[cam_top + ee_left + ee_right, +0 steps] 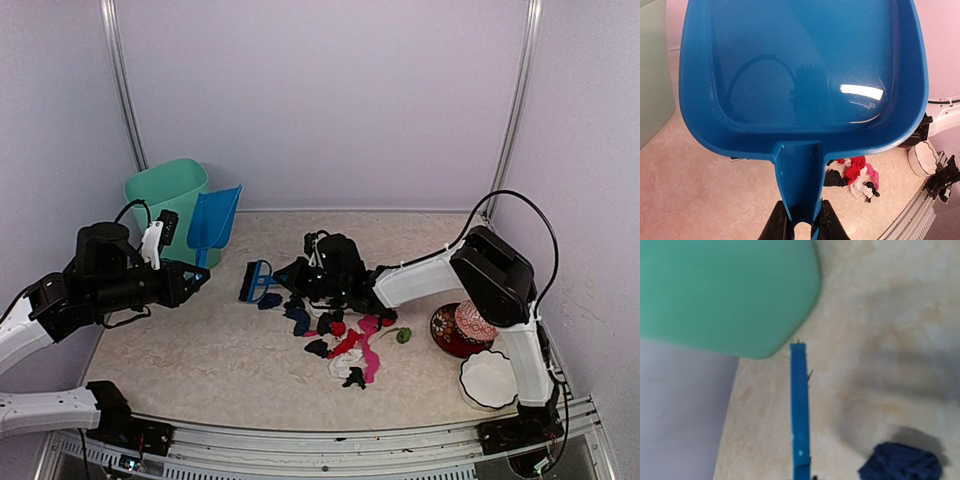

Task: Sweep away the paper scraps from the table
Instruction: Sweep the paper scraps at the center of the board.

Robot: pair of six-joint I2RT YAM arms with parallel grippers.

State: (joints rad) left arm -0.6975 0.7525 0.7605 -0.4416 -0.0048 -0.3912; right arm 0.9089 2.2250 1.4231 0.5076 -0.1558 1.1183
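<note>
The paper scraps (pixel 340 335) lie heaped mid-table (pixel 200 350), black, red, pink, white and navy, with a green bit at the right. My left gripper (pixel 193 275) is shut on the handle of the blue dustpan (pixel 214 222), which is raised off the table at the back left. In the left wrist view the dustpan (pixel 805 75) fills the frame, its handle between my fingers (pixel 777 225), and scraps (pixel 855 175) show beyond. My right gripper (pixel 288 277) is shut on the blue brush (pixel 258 282), just left of the heap. The right wrist view shows the brush (pixel 800 410) and a navy scrap (pixel 900 462).
A green bin (pixel 170 195) stands at the back left corner, close behind the dustpan. A red-patterned bowl (pixel 442 328) holding a ball and a white bowl (pixel 487 378) sit by the right arm's base. Pale walls close in on three sides.
</note>
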